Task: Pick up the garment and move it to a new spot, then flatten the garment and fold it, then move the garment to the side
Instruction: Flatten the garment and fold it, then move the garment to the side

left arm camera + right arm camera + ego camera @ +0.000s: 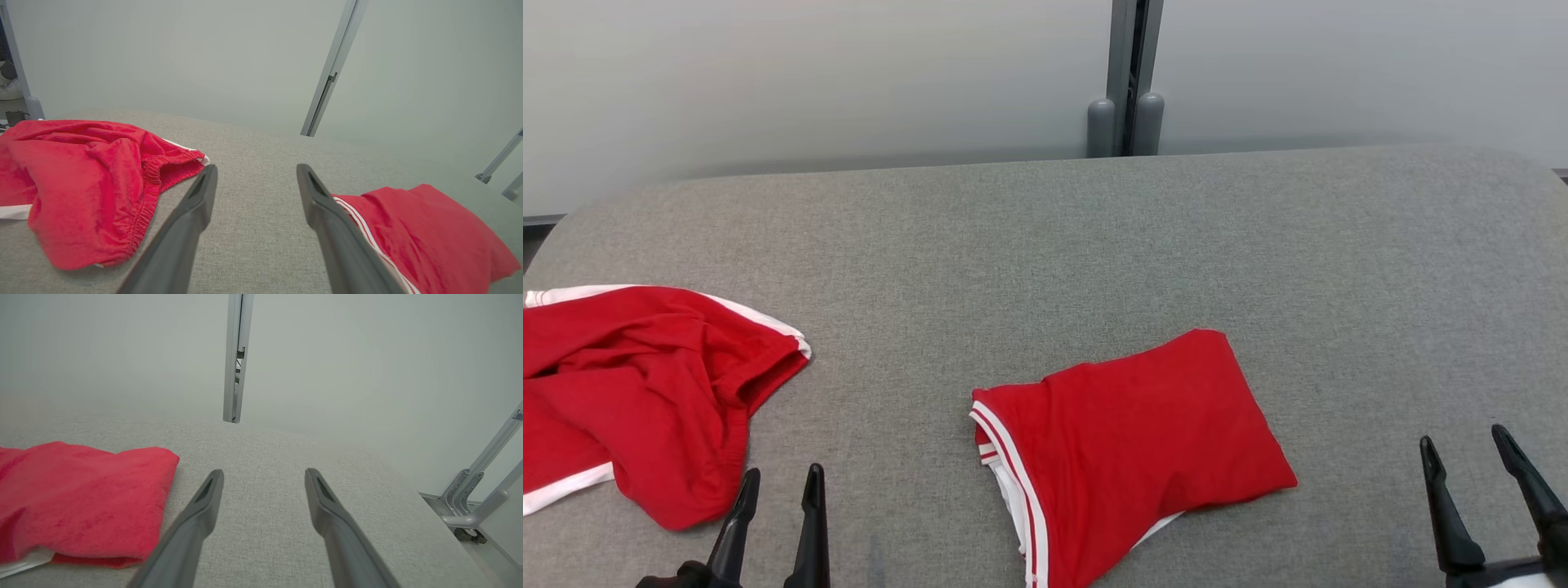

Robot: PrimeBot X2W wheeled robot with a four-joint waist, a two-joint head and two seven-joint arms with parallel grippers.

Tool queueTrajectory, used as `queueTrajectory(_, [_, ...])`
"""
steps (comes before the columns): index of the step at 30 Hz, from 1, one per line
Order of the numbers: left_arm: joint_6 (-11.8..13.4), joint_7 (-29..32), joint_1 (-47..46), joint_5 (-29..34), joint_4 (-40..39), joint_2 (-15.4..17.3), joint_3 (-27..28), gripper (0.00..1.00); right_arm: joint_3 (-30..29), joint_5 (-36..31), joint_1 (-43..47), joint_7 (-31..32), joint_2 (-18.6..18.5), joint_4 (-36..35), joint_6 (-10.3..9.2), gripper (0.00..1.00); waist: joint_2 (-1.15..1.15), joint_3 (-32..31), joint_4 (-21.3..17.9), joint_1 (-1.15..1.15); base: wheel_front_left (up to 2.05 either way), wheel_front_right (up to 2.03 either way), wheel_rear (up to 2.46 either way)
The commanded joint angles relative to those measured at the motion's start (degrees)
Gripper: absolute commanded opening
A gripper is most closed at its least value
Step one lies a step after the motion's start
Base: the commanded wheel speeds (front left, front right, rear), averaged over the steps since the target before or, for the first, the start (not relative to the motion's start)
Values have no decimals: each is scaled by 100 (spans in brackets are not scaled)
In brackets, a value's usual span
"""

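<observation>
A broad grey fabric-covered surface (pixel 1094 245) is stretching across the scene, with a pale wall panel (pixel 849 73) standing behind it and a grey upright post (pixel 1127 82) splitting that panel near the middle. A crumpled red garment (pixel 645 392) with white trim and a gathered waistband is lying bunched at the surface's left side, running past the head view's edge. The folded red garment (pixel 1143 441) is lying flat at the near middle of the surface, turned slightly askew, with white stripes running along its left edge and a bit of white fabric peeking from beneath its near edge. The left gripper (pixel 784 469) is hovering low between the two garments, just beside the crumpled one's hem, its jaws standing apart and holding nothing. The right gripper (pixel 1462 434) is hovering off to the right of the folded garment, clear of it, its jaws likewise spread wide and gripping nothing.
</observation>
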Motion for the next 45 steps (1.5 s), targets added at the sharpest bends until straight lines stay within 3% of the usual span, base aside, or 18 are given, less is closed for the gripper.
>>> queueTrajectory(1, [3,-8,18,40,7,23,11,100,-122,-110,126,-30,46,-15,-1,100,0,-21,-6,0,0,0,0])
queueTrajectory(9, [16,-8,83,149,74,22,79,100,-244,-81,268,-31,307,47,-1,100,0,-72,7,0,0,0,0])
queueTrajectory(15, [9,-8,21,178,85,22,64,100,304,481,-252,-32,223,314,-1,100,0,-30,215,0,0,0,0])
queueTrajectory(18, [6,-8,28,175,91,21,35,100,754,1069,-689,46,118,843,-1,100,0,-2,349,0,0,0,0])
queueTrajectory(23, [1,-8,18,182,96,23,-13,100,1424,2117,-1558,1214,-154,1470,0,100,0,110,556,0,0,0,0])
queueTrajectory(28, [3,-8,-124,163,115,22,-53,100,1605,2382,-2153,2252,-278,2194,-1,100,0,256,750,0,0,0,0])
queueTrajectory(33, [-7,-8,-219,142,105,24,-77,100,1569,2388,-2394,2758,-108,2741,0,100,0,364,857,0,0,0,0])
queueTrajectory(37, [-12,-8,-286,143,82,22,-48,100,1729,2883,-2457,3197,54,2976,1,100,0,437,868,0,0,0,0])
queueTrajectory(38, [-14,-8,-292,151,80,22,-38,100,1768,3009,-2489,3255,47,2983,1,81,0,456,859,0,0,0,0])
queueTrajectory(39, [-16,-8,-293,154,77,21,-25,100,1793,3150,-2514,3285,42,2975,1,44,0,469,845,0,0,0,0])
queueTrajectory(40, [-13,-8,-290,161,79,22,-6,100,1809,3297,-2536,3314,32,2954,1,0,0,478,823,0,0,0,0])
queueTrajectory(45, [-27,-8,-325,187,93,21,7,100,1965,3790,-2608,3350,-216,2831,0,0,0,490,707,0,0,0,0])
